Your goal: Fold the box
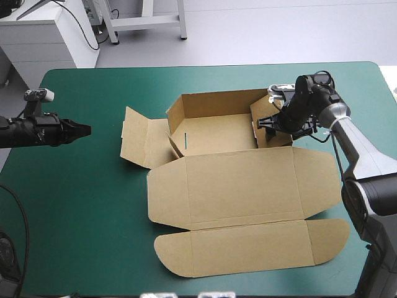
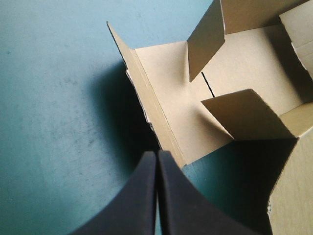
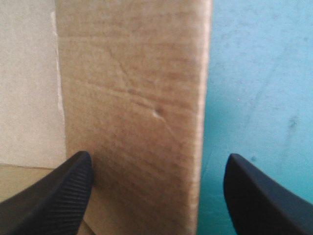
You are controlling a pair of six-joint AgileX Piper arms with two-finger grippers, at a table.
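Two black fingers of the right gripper (image 3: 159, 157) stand well apart, released and holding nothing. Between them rises the right end wall (image 3: 132, 98) of the box (image 1: 236, 171), edge-on to the claw, with the teal-green cover (image 3: 259, 73) showing on its outer side. Whether either finger touches the board we cannot tell. We judge this to be the relation the coming move turns on: the wall is already inside the open jaws, so the claw need only clench on it or press it over inward. The right arm is much the nearer, at the box itself.

Moving outward, the box lies mid-table with its long axis running from one arm's side to the other. Its tray (image 1: 217, 133) sits toward the far edge, with the back wall (image 1: 217, 102) raised. The lid (image 1: 260, 195) lies flat toward the near edge, and its tuck flap (image 1: 248, 248) is nearest us. We see nothing in the tray but the box's own small corner flaps (image 2: 242, 115).

The left gripper (image 1: 87, 130) is clenched to a point on nothing. It hovers over bare cover, aimed at the left end wall (image 1: 139, 139), which is splayed outward. The gripper is near that wall but apart from it.
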